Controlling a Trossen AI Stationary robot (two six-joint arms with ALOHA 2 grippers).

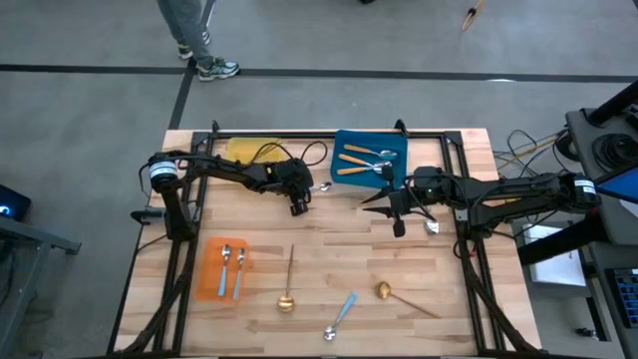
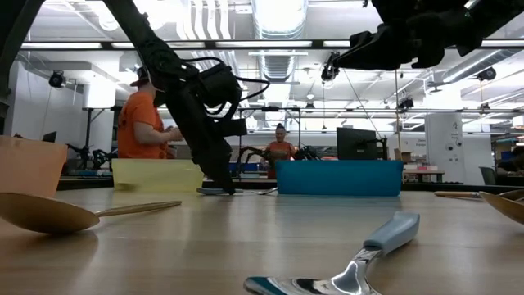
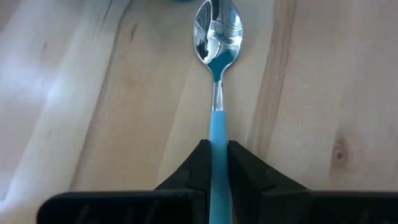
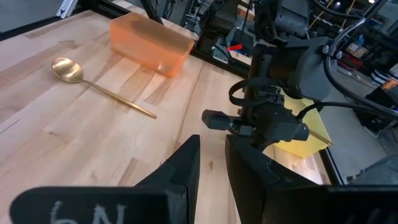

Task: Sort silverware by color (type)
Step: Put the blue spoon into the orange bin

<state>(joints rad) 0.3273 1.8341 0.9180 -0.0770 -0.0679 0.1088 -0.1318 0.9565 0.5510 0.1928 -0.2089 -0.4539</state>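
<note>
Left fingers [image 3: 214, 163] clamped on blue-handled spoon [image 3: 217, 74], wrist view only | right fingers [image 4: 213, 160] slightly parted, empty

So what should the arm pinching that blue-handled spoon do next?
Probably lift it straight up. The left gripper has its fingers closed on the light-blue handle of the silver-bowled spoon, which lies flat on the wooden table, so raising it comes before carrying it anywhere.
</note>
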